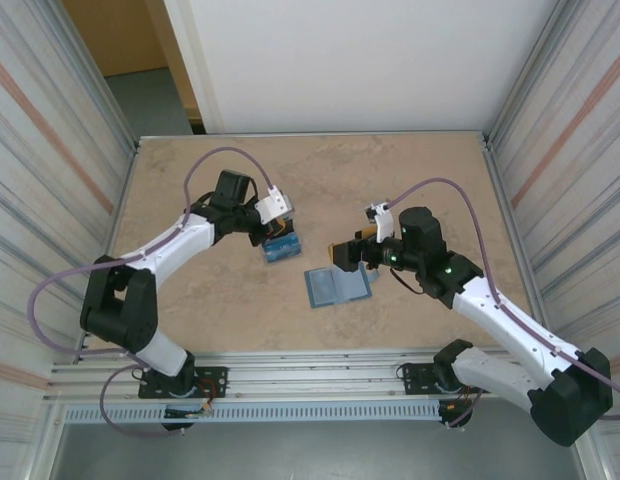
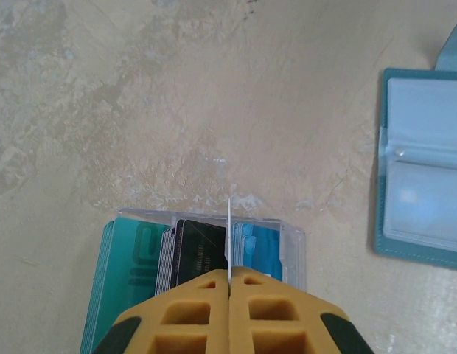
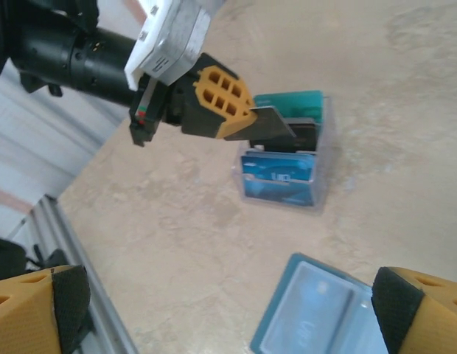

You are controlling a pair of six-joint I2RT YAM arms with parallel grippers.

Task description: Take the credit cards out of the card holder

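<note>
A thin card was pinched by the left gripper above the credit cards; at four o'clock, the right gripper was spread by the card holder.

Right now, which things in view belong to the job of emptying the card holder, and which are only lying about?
Belong to the job: card holder, lying open; credit cards, piled apart from it; one card pinched in the left gripper; right gripper, open.
Only standing by: table; purple cables; metal rail at the near edge.
</note>
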